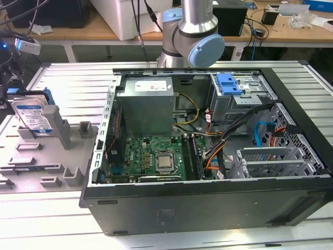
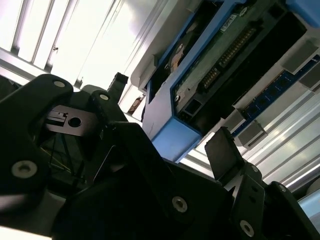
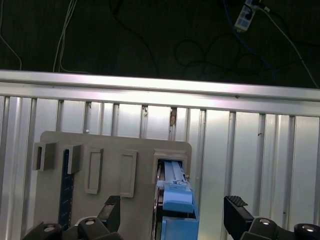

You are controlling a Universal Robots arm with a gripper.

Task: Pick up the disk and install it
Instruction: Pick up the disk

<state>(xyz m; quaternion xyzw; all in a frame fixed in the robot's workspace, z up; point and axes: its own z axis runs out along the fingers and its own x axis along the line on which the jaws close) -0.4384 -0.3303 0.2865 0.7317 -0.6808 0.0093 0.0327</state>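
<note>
- The disk (image 1: 34,117) carries 1 blue-and-white label (image 1: 30,112) on its silver face; the print on it cannot be made out.
- A grey power supply box (image 1: 148,104) inside the case bears 1 white sticker on top, and its text cannot be made out either.
- The disk stands on edge in a slot of the grey fixture plate (image 1: 26,156), leaning back, with the labelled face turned toward the exterior camera and 1 narrow edge up.
- Whether its long axis runs up from the plate or along it, I cannot tell.
- It sits at the exterior view's left, on the ribbed metal table (image 1: 52,219), well apart from the drive cage.
- In the second wrist view the disk's (image 2: 215,65) other face shows: a green circuit board, framed by the bright blue carrier rail (image 2: 172,137).
- The gripper (image 3: 173,202) is spread wide around the disk's (image 3: 175,185) upper end, grasping nothing.
- Its 2 fingers (image 3: 235,207) flank the 2 broad faces, with a gap on each side.
- Counted: 1 disk, 1 gripper, 1 fixture plate with several raised grey blocks, and 1 open computer case (image 1: 208,208).
- Inside the case: 1 power supply box, 1 green mainboard (image 1: 140,151) and 1 blue bracket (image 1: 229,83) without a drive.
</note>
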